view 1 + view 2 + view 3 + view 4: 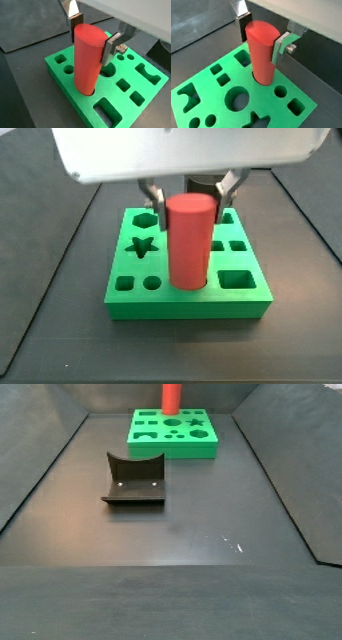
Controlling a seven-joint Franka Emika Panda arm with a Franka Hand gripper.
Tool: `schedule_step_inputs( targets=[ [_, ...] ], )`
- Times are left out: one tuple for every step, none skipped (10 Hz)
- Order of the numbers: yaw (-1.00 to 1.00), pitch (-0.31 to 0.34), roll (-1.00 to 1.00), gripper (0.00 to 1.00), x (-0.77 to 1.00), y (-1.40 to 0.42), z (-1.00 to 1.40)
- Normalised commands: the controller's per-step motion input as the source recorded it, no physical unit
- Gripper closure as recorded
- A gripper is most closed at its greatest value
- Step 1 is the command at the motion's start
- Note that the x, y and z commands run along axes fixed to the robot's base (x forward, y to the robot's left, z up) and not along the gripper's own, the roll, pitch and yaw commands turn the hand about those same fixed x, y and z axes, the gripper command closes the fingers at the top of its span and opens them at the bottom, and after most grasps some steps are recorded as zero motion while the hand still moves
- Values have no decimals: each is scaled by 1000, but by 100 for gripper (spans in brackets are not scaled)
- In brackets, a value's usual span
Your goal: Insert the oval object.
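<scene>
Red and tall, the peg stands upright with its foot in a hole of the green block, and in both wrist views the gripper has a finger on each side of its top, holding it. In a side view the peg rises from near the block's edge; in another, the fixture sits on the floor apart from the block.

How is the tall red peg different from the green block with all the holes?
The red peg stands tall and upright; the green block lies low and flat. The peg is smooth and plain; the block is cut with many shaped holes. The peg's lower end sits in a hole of the block, while the block rests on the dark floor. The gripper straddles the peg's top, not the block. Both look matte.
</scene>
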Motion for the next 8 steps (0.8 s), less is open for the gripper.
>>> schedule_step_inputs(
  targets=[
    [0,0,0,100,109,-43,-449],
    [0,13,-187,100,31,0,-460],
    [-14,70,-311,100,14,0,-391],
    [-20,106,-380,100,83,0,-306],
    [-60,103,-420,100,69,0,-226],
    [-94,86,-340,100,51,0,-331],
    [-74,116,-143,100,140,0,-331],
    [0,0,0,100,0,0,0]
  ],
)
